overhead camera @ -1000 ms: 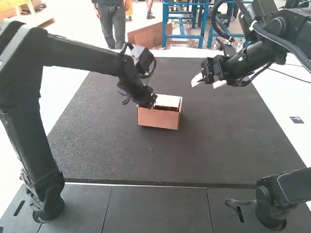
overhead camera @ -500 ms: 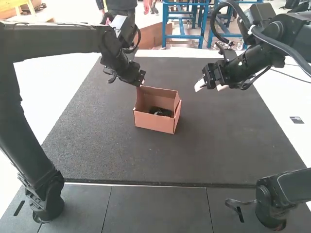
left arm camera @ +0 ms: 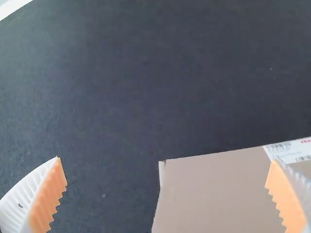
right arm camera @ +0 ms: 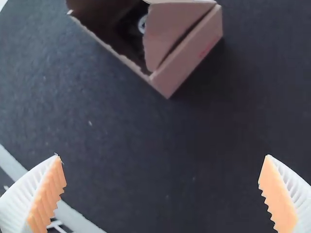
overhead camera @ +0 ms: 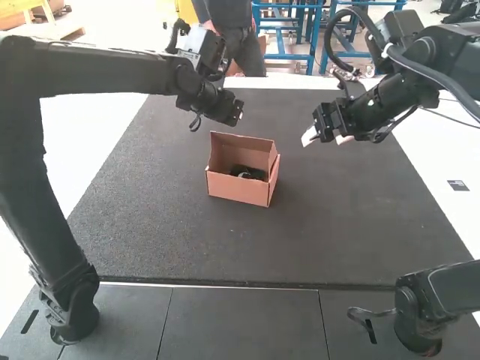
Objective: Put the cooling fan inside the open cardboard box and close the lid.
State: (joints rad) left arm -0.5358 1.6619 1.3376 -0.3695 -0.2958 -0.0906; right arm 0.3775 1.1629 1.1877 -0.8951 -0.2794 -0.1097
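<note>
The cooling fan (overhead camera: 241, 172) is down inside the cardboard box (overhead camera: 238, 189), dark against the brown walls, and the box sits mid-mat on the tabletop. The lid (overhead camera: 240, 150) stands upright on the far wall, not yet folded. The left tool (overhead camera: 231, 112) hovers just above and behind the lid's top edge, fingers spread wide, holding nothing. The right tool (overhead camera: 315, 136) hangs well off to the box's right, also spread and empty.

Here's the danger, I'd say: push that lid from behind and the light box may simply slide forward across the mat (overhead camera: 142, 202) instead of folding shut, since nothing braces it. From the right wrist view, a side flap (right arm camera: 167, 34) leans inward over the fan, and it could catch the lid or jam beneath it.

Room is generous, though. There's open mat on every side of the box, with the mat's edges well away. The right tool has an open lane to come in and steady the near wall.
</note>
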